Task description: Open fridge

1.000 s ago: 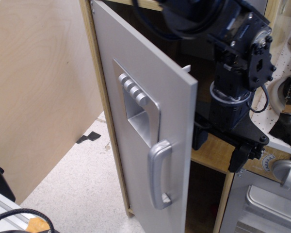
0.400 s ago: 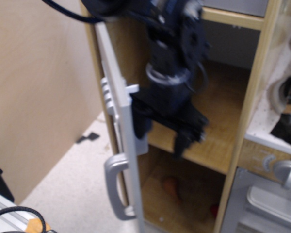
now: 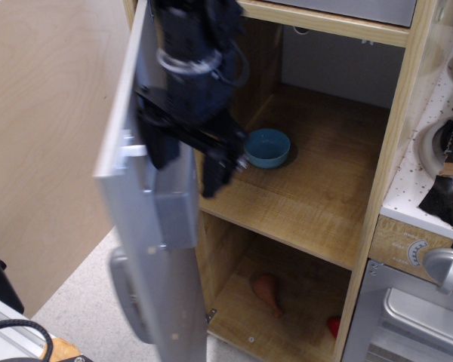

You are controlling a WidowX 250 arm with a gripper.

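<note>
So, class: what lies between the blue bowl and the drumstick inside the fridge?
In the only view, the wooden shelf separates them: the blue bowl sits on it and the drumstick lies in the compartment below. Nothing else shows between them.

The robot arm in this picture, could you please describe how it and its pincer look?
The black robot arm is a stack of boxy, dark housings with a pale silver ring around its wrist section. A dark cable loops at its right side. Below it, a wide black crossbar carries the black pincer, whose two blocky fingers hang from the bar's ends. The image is motion-blurred, so no markings can be read.
</note>
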